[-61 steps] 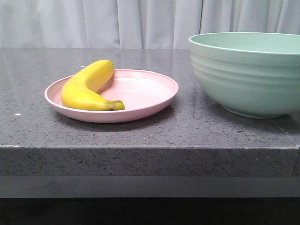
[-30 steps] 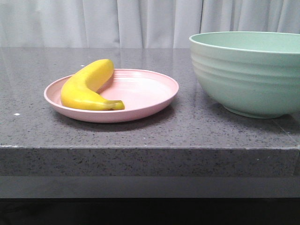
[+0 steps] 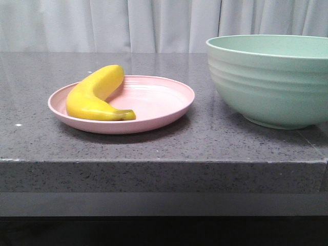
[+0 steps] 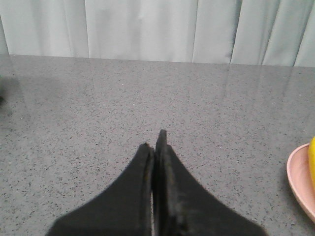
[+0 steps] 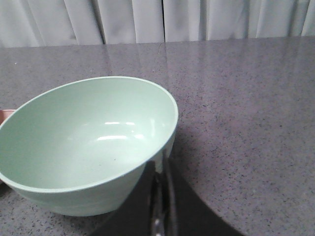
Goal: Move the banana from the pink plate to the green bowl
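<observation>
yellow banana [image 3: 96, 95] lies curved on the left half of the pink plate [image 3: 159, 102] in the front view, stem end toward the camera. plate sits on the grey speckled counter [image 3: 154, 148], and the green bowl [image 3: 271, 82] stands apart to its right, much taller, nothing between them. pale curtain [image 3: 128, 25] behind.

left wrist view: left gripper [image 4: 156, 140] well above bare counter, fingers pressed together, holding nothing; plate rim and a sliver of banana at the edge.

right wrist view: right gripper [image 5: 158, 169] closed too, empty, just in front of the bowl's near wall; nothing lies in the bowl.
</observation>
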Action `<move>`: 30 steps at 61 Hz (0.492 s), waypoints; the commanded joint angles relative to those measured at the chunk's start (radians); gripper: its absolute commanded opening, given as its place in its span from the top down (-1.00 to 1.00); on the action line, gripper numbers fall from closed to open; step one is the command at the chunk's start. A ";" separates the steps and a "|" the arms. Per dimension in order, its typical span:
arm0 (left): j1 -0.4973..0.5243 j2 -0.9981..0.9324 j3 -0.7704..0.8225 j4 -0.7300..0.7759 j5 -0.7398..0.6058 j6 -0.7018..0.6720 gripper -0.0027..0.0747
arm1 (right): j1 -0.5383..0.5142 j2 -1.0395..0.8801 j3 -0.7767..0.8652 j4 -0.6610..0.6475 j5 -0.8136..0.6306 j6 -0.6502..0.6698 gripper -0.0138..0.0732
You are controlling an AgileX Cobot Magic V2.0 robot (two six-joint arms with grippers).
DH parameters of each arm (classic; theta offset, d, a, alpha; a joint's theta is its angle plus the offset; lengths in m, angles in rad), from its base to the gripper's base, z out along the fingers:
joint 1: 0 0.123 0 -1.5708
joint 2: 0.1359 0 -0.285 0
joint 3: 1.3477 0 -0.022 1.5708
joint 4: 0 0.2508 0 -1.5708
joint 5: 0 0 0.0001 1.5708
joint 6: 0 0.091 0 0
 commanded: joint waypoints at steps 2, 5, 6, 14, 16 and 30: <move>-0.005 0.013 -0.037 -0.010 -0.089 -0.009 0.77 | 0.001 0.047 -0.039 -0.006 -0.094 -0.006 0.68; -0.005 0.013 -0.037 -0.010 -0.089 -0.009 0.51 | 0.001 0.049 -0.039 -0.006 -0.096 -0.006 0.46; -0.005 0.013 -0.037 -0.010 -0.089 -0.009 0.36 | 0.001 0.049 -0.039 -0.006 -0.096 -0.006 0.34; -0.005 0.013 -0.037 -0.010 -0.089 -0.009 -0.65 | 0.001 0.049 -0.039 -0.006 -0.103 -0.006 -0.53; -0.005 0.013 -0.037 -0.010 -0.089 -0.009 -0.79 | 0.001 0.049 -0.039 -0.006 -0.103 -0.006 -0.73; -0.018 0.023 -0.070 -0.014 -0.036 -0.007 -0.79 | 0.001 0.049 -0.039 -0.006 -0.103 -0.006 -0.80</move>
